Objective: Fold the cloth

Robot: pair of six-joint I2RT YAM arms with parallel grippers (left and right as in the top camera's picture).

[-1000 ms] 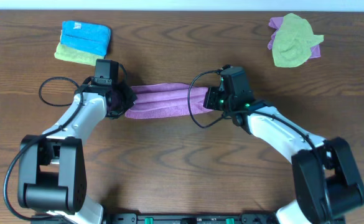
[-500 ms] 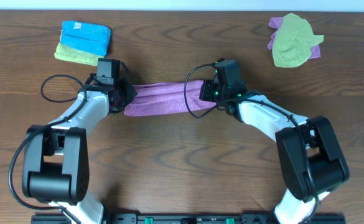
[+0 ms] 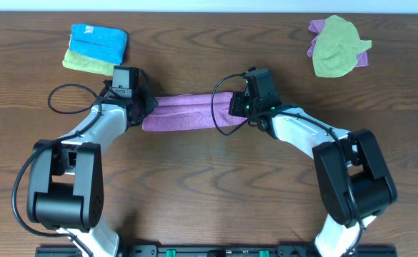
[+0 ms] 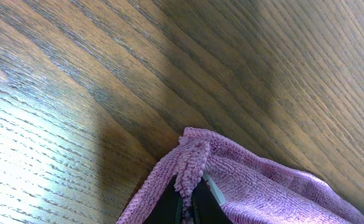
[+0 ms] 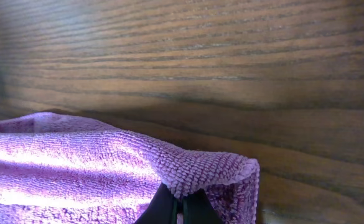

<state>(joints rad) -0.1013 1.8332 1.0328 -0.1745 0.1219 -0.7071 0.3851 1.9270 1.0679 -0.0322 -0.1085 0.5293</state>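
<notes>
A purple cloth (image 3: 183,114) lies stretched in a long band across the middle of the wooden table. My left gripper (image 3: 138,112) is shut on the cloth's left end; in the left wrist view the pinched edge (image 4: 188,177) stands up between the dark fingers (image 4: 186,208). My right gripper (image 3: 231,106) is shut on the cloth's right end; in the right wrist view a fold of the cloth (image 5: 188,171) drapes over the closed fingers (image 5: 180,211). Both ends sit close to the table surface.
A folded blue cloth (image 3: 98,41) lies on a folded yellow-green one (image 3: 87,64) at the back left. A crumpled green cloth (image 3: 336,47) over a purple one (image 3: 317,28) lies at the back right. Cables loop beside each wrist.
Over the last second both grippers moved toward the back of the table with the cloth ends. Little has moved in the last half second.
</notes>
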